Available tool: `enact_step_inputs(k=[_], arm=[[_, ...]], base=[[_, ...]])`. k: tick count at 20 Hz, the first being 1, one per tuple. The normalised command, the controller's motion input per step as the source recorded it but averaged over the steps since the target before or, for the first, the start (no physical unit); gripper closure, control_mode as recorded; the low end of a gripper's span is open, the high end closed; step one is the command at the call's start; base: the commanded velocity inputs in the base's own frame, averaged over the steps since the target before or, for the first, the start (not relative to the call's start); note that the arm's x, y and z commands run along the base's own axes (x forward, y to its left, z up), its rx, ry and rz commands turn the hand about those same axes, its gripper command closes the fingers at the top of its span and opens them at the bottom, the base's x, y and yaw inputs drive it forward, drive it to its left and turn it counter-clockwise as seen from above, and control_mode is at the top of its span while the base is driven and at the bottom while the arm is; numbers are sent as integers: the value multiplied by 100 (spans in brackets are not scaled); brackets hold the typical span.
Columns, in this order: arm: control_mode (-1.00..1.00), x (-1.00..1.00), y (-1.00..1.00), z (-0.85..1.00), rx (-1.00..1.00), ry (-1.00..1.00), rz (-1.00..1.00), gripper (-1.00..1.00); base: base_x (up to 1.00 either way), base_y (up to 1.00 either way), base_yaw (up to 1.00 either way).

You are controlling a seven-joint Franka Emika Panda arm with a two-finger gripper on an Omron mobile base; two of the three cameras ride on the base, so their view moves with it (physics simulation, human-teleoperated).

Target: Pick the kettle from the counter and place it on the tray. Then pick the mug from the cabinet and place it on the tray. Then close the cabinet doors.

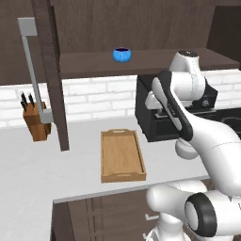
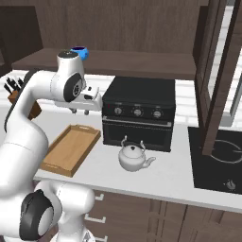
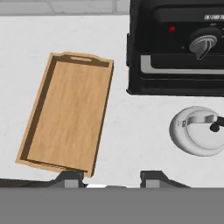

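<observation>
From the left base view we see the tray (image 1: 121,157) lying on the counter (image 1: 33,164) and the mug (image 1: 122,54) on the cabinet (image 1: 94,28) shelf. From the right base view, the kettle (image 2: 133,157) sits on the counter before the black oven (image 2: 139,112). In the hand view our gripper (image 3: 112,178) hangs above the counter, jaws parted, holding nothing, between tray and kettle.

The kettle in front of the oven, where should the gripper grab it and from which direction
Probably by the dark arched handle over the lid of the kettle, coming straight down from above. The body is round and wide, while the handle stands upright and clear, with the gripper open and apart.
</observation>
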Motion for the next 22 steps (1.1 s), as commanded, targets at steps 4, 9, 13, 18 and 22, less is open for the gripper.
enact_step_inputs(k=[4, 9, 13, 18, 22], arm=[[-100, -13, -7, 0, 0, -4, 0, -100], [-100, -13, -57, -19, 3, -15, 0, -100], [-100, -16, -96, -27, 3, -12, 0, -100], [-100, -5, -84, -18, 0, -3, 0, -100], [-100, 1, -51, -14, 0, -2, 2, -100]], base=[[0, 0, 0], [0, 0, 0], [0, 0, 0], [0, 0, 0], [0, 0, 0]])
